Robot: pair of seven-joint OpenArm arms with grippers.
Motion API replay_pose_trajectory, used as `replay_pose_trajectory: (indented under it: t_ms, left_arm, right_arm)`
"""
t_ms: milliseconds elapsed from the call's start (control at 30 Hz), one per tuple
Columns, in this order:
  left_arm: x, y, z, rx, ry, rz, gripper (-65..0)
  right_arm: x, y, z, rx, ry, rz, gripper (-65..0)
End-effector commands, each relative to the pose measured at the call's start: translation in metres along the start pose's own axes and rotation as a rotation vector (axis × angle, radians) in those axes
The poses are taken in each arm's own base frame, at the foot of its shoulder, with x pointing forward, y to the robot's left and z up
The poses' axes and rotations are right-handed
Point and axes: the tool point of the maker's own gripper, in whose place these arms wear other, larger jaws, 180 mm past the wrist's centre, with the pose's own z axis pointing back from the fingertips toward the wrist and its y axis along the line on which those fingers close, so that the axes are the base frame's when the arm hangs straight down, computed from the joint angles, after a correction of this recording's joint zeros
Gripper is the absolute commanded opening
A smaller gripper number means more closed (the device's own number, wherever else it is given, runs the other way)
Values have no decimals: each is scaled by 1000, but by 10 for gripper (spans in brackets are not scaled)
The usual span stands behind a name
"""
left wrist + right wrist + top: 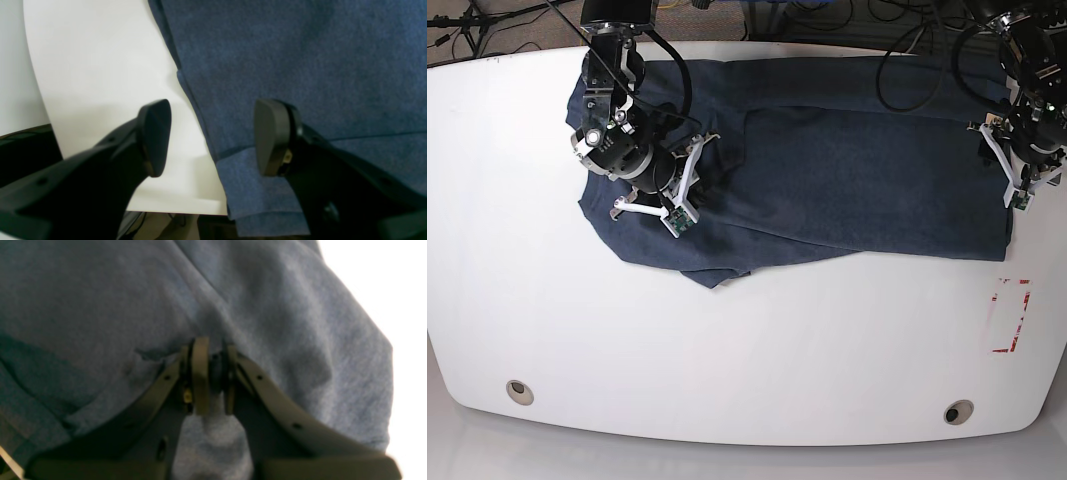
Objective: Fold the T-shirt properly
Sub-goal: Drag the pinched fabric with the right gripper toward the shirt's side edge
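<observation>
Fingers [200,376] of the right gripper [210,373] are pinched shut on a fold of the T-shirt [827,170], which lies partly folded across the far half of the white table [727,350]. Left gripper [211,136] hangs spread wide, apparently empty, straddling the shirt's hemmed edge near the table's side.

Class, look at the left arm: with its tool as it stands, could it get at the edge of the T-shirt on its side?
Probably yes. The left tool is open, straddling the T-shirt edge, and nothing lies between them on the table.
</observation>
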Motion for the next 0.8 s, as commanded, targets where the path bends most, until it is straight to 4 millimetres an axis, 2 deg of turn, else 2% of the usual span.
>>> replay_pose_trajectory:
  t_ms: [0,67,133,267,300,400,433,500,567,767]
  left_arm:
    - [11,3,3,10,-34,-19,-283]
    - [11,3,3,10,-34,-19,-283]
    - [11,3,3,10,-34,-19,-283]
    - [11,3,3,10,-34,-19,-283]
    - [11,3,3,10,-34,-19,-283]
    - [17,7,4,18,-49,-13,-283]
    - [19,7,5,20,-53,-12,-283]
    - [28,13,6,32,-75,-5,-283]
    - [33,14,7,36,-86,-3,-283]
    - [46,21,10,52,-119,4,-283]
  right_arm:
    - [15,-4,0,-5,-48,6,-577]
    - [16,-6,-1,-9,-48,9,-541]
    - [17,-8,-1,-15,-48,9,-472]
    - [18,-13,2,-31,-54,5,-298]
    - [18,-18,5,-46,-57,0,-249]
    - [15,-36,14,-97,-62,-29,-176]
    - [15,-40,15,-107,-65,-34,-174]
    - [19,-63,23,-163,-83,-64,-187]
    - [14,-81,26,-199,-80,-105,-203]
    - [2,-131,22,-255,-57,-205,-228]
